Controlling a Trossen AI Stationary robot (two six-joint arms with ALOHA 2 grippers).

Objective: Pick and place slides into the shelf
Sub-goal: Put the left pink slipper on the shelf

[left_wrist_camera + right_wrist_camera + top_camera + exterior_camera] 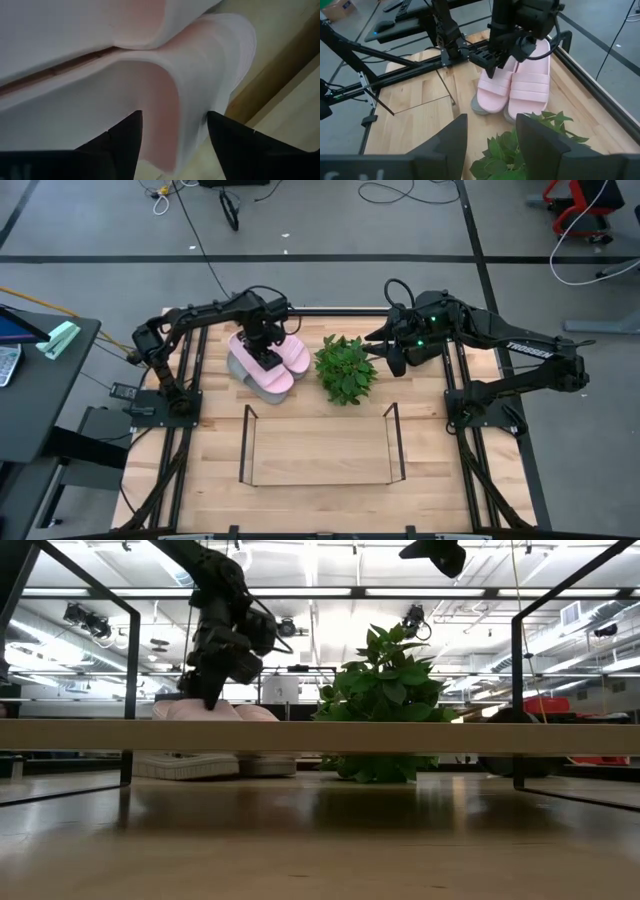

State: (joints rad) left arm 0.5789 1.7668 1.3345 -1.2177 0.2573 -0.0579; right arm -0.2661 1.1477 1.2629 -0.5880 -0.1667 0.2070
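Observation:
The pale pink slides (280,358) lie side by side on top of the grey slides (246,373) at the table's far left. My left gripper (268,350) points down over the left pink slide (494,85), open. One finger stands under the strap (150,100) and the other outside the strap's side. The shelf (247,445), of thin dark rods, stands at the table's near middle with nothing on it. My right gripper (490,145) hangs open high above the green plant (345,368). My left gripper comes from above, slanting, with its fingers (125,145) on either side of the left pink slide's strap side wall (200,115). The jaws stand wide. Whether a finger touches the strap I cannot tell. The slide lies flat on the grey slide beneath it.
The plant (520,140) stands right of the slides, between the two grippers. Black frame rails (180,440) run along the table's left and right edges. Bare wood lies in front of the slides and around the shelf (445,87).

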